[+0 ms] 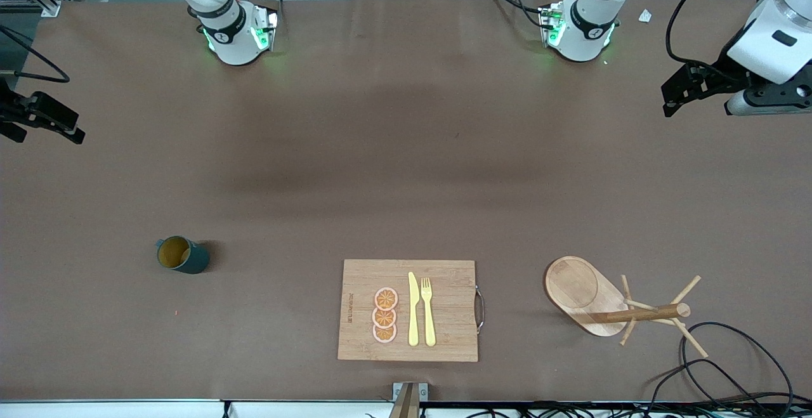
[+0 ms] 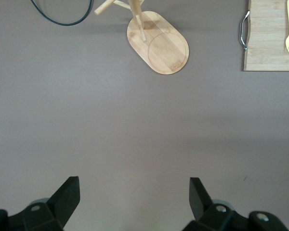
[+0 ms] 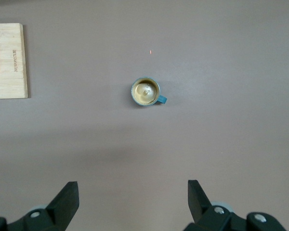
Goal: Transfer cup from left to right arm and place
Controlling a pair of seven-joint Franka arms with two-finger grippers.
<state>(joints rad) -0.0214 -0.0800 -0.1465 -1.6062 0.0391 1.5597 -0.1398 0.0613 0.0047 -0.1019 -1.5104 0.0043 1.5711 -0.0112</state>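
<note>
The cup (image 1: 183, 255), a dark teal mug with a tan inside and a small handle, stands upright on the table toward the right arm's end. In the right wrist view it (image 3: 145, 91) is seen from above, well ahead of the fingertips. My right gripper (image 1: 49, 134) hangs open and empty high over the table edge at that end; in its own wrist view (image 3: 133, 192) only bare table lies between the fingers. My left gripper (image 1: 696, 108) hangs open and empty high over the left arm's end, with bare table between its fingers in its wrist view (image 2: 135, 192).
A wooden cutting board (image 1: 444, 342) with a yellow knife (image 1: 413, 310), a yellow fork (image 1: 428, 310) and orange slices (image 1: 385, 315) lies near the front camera. A wooden mug tree (image 1: 641, 314) on an oval base (image 1: 574, 285) stands toward the left arm's end, with black cables (image 1: 729, 367) beside it.
</note>
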